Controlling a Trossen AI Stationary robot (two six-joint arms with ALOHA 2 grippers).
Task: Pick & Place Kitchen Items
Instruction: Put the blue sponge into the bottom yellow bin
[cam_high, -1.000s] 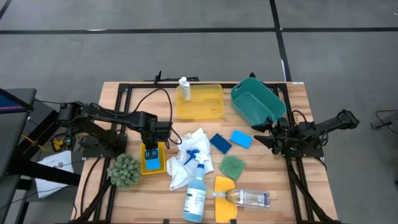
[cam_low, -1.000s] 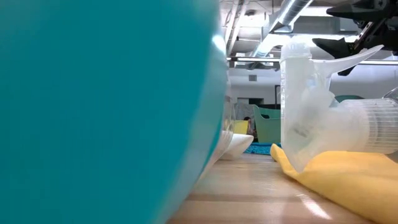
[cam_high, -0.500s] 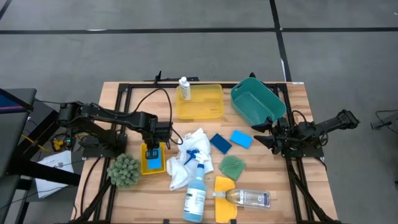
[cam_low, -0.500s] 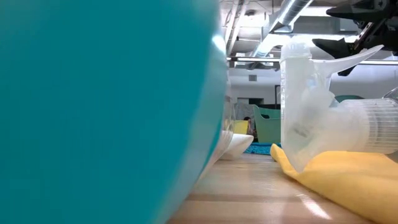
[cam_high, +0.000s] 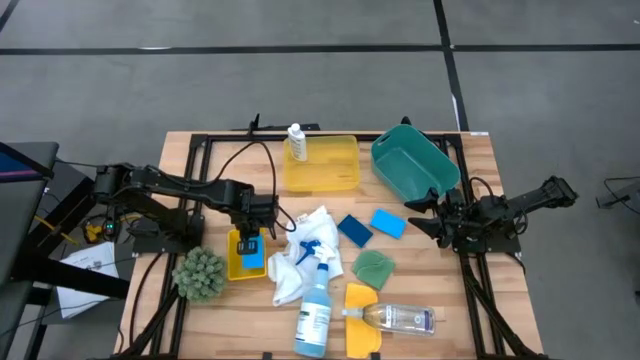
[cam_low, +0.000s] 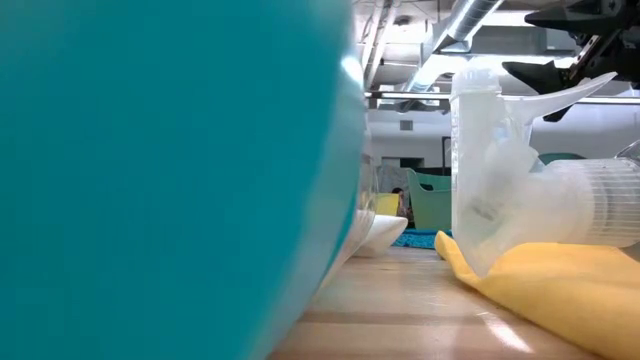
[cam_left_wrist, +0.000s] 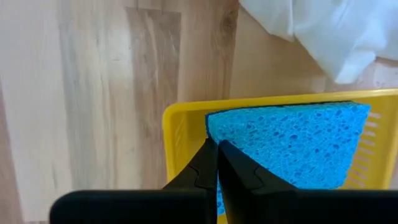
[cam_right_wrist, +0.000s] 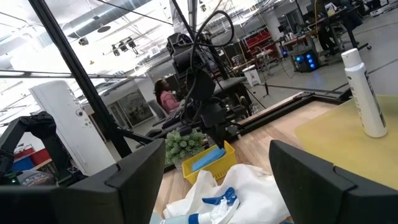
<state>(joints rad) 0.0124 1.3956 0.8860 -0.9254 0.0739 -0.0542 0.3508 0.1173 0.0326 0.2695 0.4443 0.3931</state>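
Observation:
A blue sponge (cam_left_wrist: 292, 146) lies tilted in a small yellow tray (cam_high: 246, 262) at the table's left. My left gripper (cam_left_wrist: 217, 146) points down over it, shut, its tips at the sponge's corner. My right gripper (cam_high: 415, 215) waits at the right, open, held level and clear of everything. Near the middle lie a white cloth (cam_high: 300, 250), a spray bottle (cam_high: 316, 300), two more blue sponges (cam_high: 354, 230) (cam_high: 388, 222), a green cloth (cam_high: 374, 266) and a clear bottle (cam_high: 400, 318) lying on a yellow cloth (cam_high: 362, 325). A white bottle (cam_high: 297, 143) stands on the large yellow tray (cam_high: 335, 170). My left gripper stands with its shut fingertips (cam_left_wrist: 210, 155) at the sponge's corner (cam_left_wrist: 214, 121), coming from above and pointing down. I cannot tell whether they touch it. The sponge rests in the small tray.
A teal bin (cam_high: 415, 160) sits at the far right beside the large yellow tray. A spiky green ball (cam_high: 200, 273) lies next to the small tray at the near left. Black frame rails (cam_high: 190, 160) and cables run along the table's edges.
My left gripper has tipped and rolled a little above the small yellow tray while shifting slightly sideways, and it stays shut.

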